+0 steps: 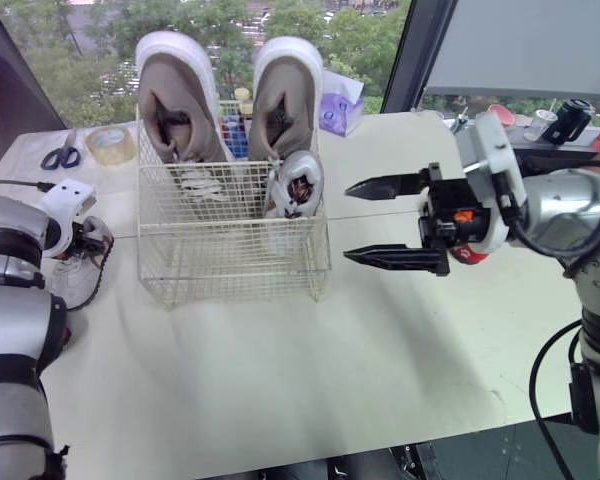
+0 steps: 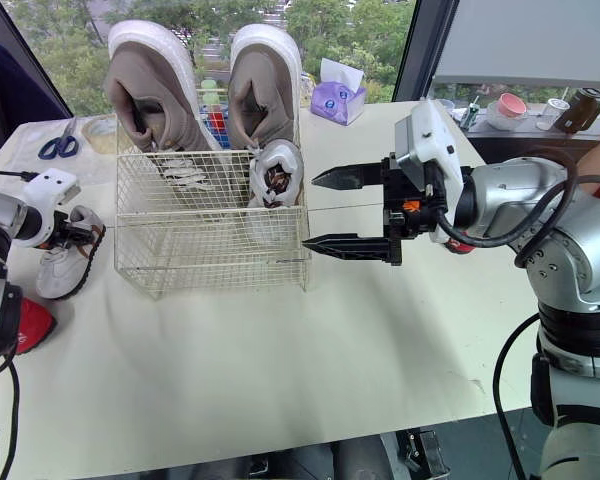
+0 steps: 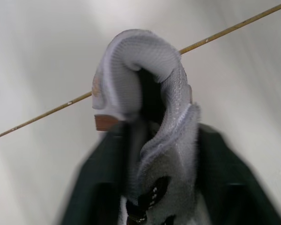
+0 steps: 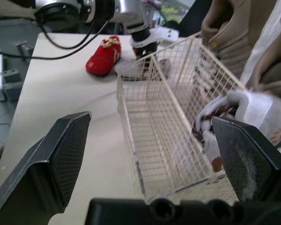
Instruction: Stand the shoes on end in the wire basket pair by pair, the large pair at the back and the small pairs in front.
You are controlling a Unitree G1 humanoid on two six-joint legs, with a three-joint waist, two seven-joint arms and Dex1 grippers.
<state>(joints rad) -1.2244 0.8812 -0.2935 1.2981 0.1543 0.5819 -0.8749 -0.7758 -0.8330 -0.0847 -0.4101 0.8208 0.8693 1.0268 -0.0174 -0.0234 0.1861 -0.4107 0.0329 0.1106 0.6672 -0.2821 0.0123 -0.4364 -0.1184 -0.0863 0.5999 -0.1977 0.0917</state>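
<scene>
- Shoe to move: small grey shoe (image 1: 72,278) lies flat on the table (image 1: 280,380) at 9 o'clock of the wire basket (image 1: 230,262), just beside its left wall. Long axis runs roughly 12 to 6, toe toward 6.
- left gripper (image 1: 88,240) is clamped on the shoe's heel end. The wrist view has a black finger on each side of the collar.
- Left arm is much nearer. Likely move: lift, stand the shoe on end, carry it toward 3 o'clock over the rim into the free front-left space.
- right gripper (image 1: 347,222) sits at 3 o'clock of the basket, fingers wide apart and empty, pointing toward 9, near the wall but apart.
- Inside the basket: large pair (image 1: 175,100) upright at the 12 o'clock side, standing small shoe (image 1: 298,183) front right.
- In the way: the basket's left wall, which the shoe must clear.
- red shoe (image 2: 25,325) at 6 o'clock of the grey shoe; scissors (image 1: 60,155) and tape roll (image 1: 110,145) toward 12, off the path.
</scene>
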